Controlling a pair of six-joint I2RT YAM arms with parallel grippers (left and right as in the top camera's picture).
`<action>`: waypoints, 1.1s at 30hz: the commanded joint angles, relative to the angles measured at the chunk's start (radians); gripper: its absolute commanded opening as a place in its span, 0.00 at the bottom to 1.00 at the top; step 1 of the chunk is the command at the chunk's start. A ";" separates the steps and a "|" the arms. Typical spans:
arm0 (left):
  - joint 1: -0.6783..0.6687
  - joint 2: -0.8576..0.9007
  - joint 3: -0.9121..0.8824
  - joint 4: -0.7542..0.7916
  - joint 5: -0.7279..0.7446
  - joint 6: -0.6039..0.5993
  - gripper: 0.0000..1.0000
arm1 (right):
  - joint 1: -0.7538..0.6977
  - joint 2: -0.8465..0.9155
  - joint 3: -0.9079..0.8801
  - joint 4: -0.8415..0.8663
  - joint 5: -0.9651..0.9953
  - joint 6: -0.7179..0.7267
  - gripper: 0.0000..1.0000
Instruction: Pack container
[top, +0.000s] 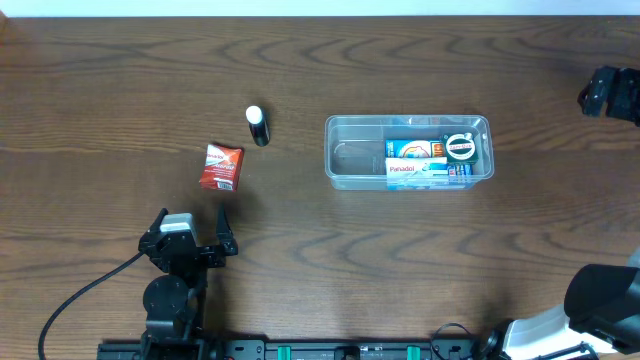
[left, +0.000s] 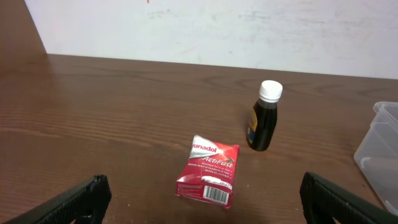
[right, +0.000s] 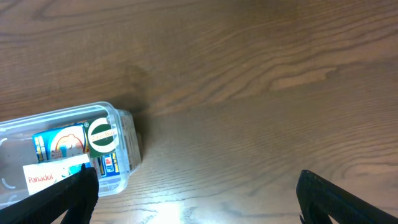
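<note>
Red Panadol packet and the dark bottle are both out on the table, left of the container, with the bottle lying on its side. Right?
Not quite. The dark bottle stands upright on its base, as the left wrist view shows. The rest holds: it and the red Panadol packet are out on the table, left of the container.

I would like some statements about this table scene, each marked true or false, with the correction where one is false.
1. The red packet lies inside the container. False: it lies on the table, left of the container.
2. The dark bottle stands upright, with a white cap. True.
3. The left claw and the right claw are both open and empty. True.
4. The container's left half is full. False: its boxes sit in the right half.
</note>
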 joint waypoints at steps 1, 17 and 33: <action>0.006 -0.004 -0.007 -0.024 0.014 0.018 0.98 | -0.005 -0.006 0.014 -0.003 -0.003 0.000 0.99; 0.006 -0.004 -0.007 -0.024 0.014 0.018 0.98 | -0.005 -0.006 0.014 -0.003 -0.004 0.000 0.99; 0.006 -0.004 -0.007 -0.008 -0.103 0.055 0.98 | -0.005 -0.006 0.014 -0.003 -0.003 0.000 0.99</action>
